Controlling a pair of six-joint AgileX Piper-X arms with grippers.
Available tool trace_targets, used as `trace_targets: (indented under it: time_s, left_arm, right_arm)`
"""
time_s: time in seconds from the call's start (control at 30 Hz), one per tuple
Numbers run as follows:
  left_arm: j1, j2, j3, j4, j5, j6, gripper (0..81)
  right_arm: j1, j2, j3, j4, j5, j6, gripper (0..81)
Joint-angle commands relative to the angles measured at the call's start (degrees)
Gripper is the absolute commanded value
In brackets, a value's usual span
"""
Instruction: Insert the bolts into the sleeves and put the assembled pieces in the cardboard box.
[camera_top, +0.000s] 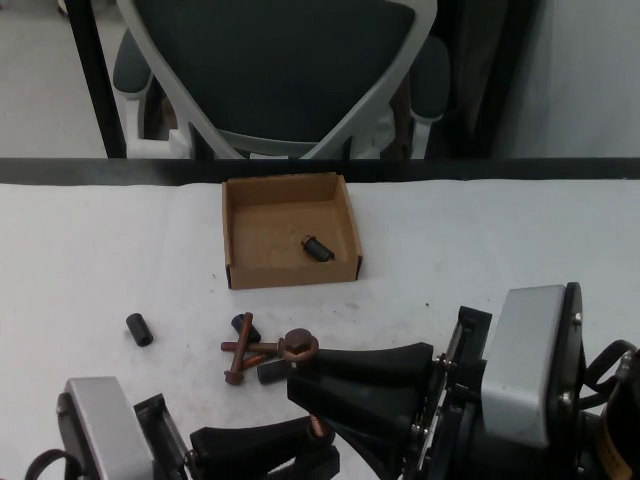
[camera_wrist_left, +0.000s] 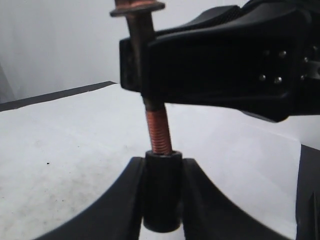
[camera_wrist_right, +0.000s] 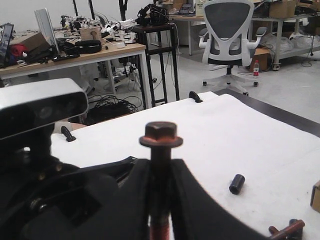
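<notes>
one bolt, clamped in the right pincer, has its tip hidden inside the sleeve the left pincer clamps.

matte black gripper, silver wrist housing, small screws

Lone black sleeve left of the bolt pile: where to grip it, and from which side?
Probably mid-barrel, from straight above. The lone sleeve lies on its side on the bench, apart from the bolt pile, so fingers have room on both curved flanks. Close across its length, not end to end; it may roll if nudged.
</notes>
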Motion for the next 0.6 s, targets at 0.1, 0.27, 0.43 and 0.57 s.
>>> trace_targets:
  time_s: [0.1,0.27,0.43,0.57]
  left_arm:
    - [-0.2,-0.6,-0.5,-3.7,-1.7,-0.3,0.8]
    - [-0.2,-0.6,-0.5,-5.1,-3.6,-1.0,0.8]
    - [-0.2,-0.6,-0.5,-7.0,-5.2,-1.7,0.8]
    - [-0.2,-0.6,-0.5,-7.1,-7.1,-1.7,0.8]
  right_arm:
    - [-0.3,-0.5,-0.7,-0.5,0.3,1.1,0.3]
    - [-0.3,-0.5,-0.7,-0.5,0.3,1.5,0.3]
    - [-0.3,-0.5,-0.7,-0.5,0.3,1.5,0.3]
    - [-0.3,-0.5,-0.5,-0.1,0.3,1.5,0.3]
